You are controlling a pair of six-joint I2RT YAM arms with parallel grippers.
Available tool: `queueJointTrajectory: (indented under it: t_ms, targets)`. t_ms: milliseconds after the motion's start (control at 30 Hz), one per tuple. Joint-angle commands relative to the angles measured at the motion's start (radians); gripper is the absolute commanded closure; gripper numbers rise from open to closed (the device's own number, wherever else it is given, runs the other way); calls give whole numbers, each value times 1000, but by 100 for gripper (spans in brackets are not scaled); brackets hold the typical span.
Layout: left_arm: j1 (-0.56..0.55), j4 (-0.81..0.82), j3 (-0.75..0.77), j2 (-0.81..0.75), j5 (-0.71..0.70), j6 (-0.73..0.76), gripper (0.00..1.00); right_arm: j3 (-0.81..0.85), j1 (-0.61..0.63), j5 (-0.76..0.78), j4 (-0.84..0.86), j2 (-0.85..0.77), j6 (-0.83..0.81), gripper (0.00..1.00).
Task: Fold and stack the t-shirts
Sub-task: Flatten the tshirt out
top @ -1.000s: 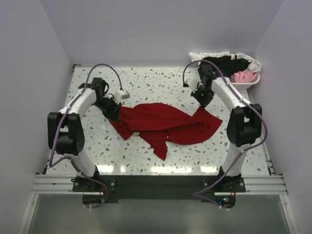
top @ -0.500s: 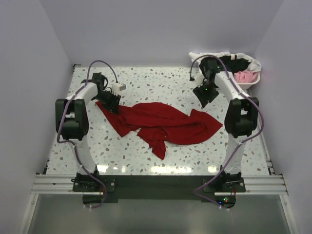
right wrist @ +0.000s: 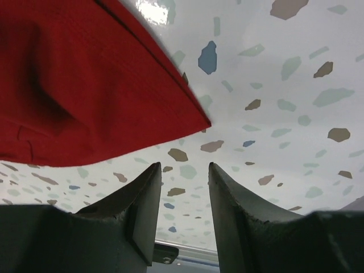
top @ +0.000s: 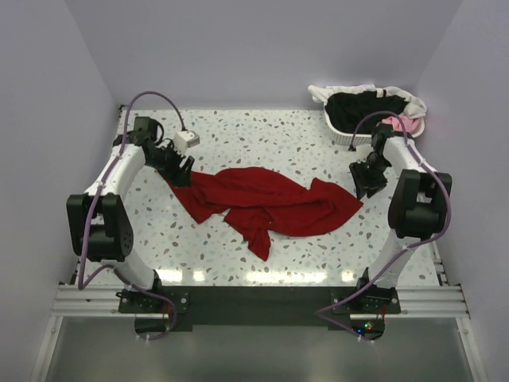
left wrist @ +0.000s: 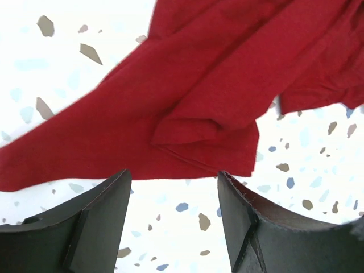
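Top external view first: the dark red t-shirt lies crumpled across the middle of the table, twisted on itself with a tongue of cloth pointing toward the bottom of the frame. The black t-shirt, pink t-shirt and white t-shirt sit in the basket at upper right. My left gripper hangs over the shirt's left tip and my right gripper just off its right tip. I judge that pulling both ends while the middle is twisted would tighten the twist rather than flatten it. Left wrist view: the left gripper has its jaws wide with nothing between them, and the red cloth fills the upper frame with a doubled-over flap at centre. If I close there I could pinch two layers and lock that fold in. Right wrist view: the right gripper stands with a narrower gap, also empty, over bare table. The shirt's corner ends at centre frame, just above the tips. Closing from here would likely miss it, or catch only a thin edge that slips.
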Motion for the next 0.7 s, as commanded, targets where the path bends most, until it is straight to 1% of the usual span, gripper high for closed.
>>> queueJointTrajectory:
  t_ms: [0, 33, 200, 267, 433, 533, 633, 667]
  targets:
    - [-2, -21, -42, -74, 36, 54, 33, -20, 3, 53, 101, 2, 92, 58]
    - [-27, -20, -48, -83, 36, 57, 32, -23, 3, 53, 104, 17, 98, 58]
    - [-49, -14, -115, -141, 16, 109, 29, -52, 3, 50, 127, 48, 130, 57]
    - [-69, 2, -141, -170, -8, 126, 27, -76, 4, 53, 145, 60, 132, 57]
    - [-132, 52, -214, -212, -76, 155, 27, -115, 6, 42, 165, 79, 142, 58]
    - [-170, 91, -258, -229, -122, 193, 28, -133, 4, 39, 178, 89, 141, 65]
    - [-209, 109, -306, -243, -131, 262, 31, -126, 6, 24, 179, 105, 144, 81]
    - [-216, 132, -316, -249, -137, 273, 32, -120, 6, 13, 179, 106, 145, 94]
